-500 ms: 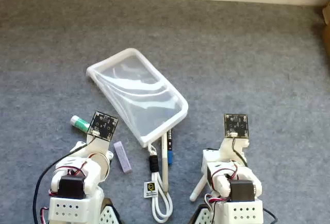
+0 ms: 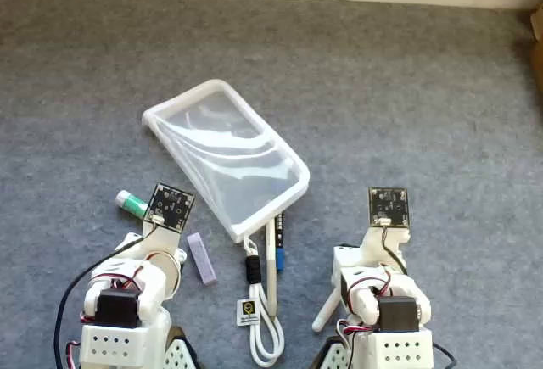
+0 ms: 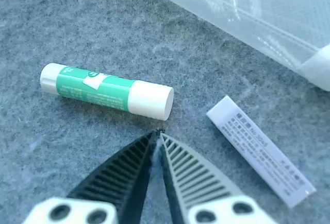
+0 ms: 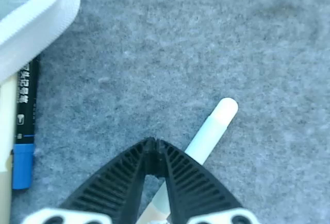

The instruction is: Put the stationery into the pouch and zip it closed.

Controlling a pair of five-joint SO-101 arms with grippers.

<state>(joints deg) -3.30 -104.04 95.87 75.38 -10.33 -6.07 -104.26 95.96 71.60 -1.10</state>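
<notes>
Nothing has moved since the earlier frame: both arms and every item lie as they did.

Left arm (image 2: 127,301) and right arm (image 2: 382,305) sit at the near edge of the surface (image 2: 407,89), toward its left and right corners. The left jaws are pressed together, tips touching, over bare cloth between the glue stick (image 3: 105,90) and the eraser (image 3: 260,149), holding neither. The right jaws are also pressed together and hold nothing; a white pen (image 4: 209,131) lies on the surface beneath them, and its rounded end reaches out past their tips.

The pouch (image 2: 225,157), translucent with white edging, lies flat and slanted at the middle of the surface. A cord (image 2: 265,335) runs from its near corner toward the near edge in a loop, with a small tag (image 2: 247,311) beside it. A cream pen (image 2: 271,271) lies along the cord, and a black marker (image 4: 23,126) with a blue end lies just beside that pen, its other end tucked under the pouch's edge. The glue stick lies left of the pouch, the eraser between the left arm and the cord.

The surface is covered in grey felt-like cloth. A pale strip runs along its far edge, and something brown shows at the far right corner.
</notes>
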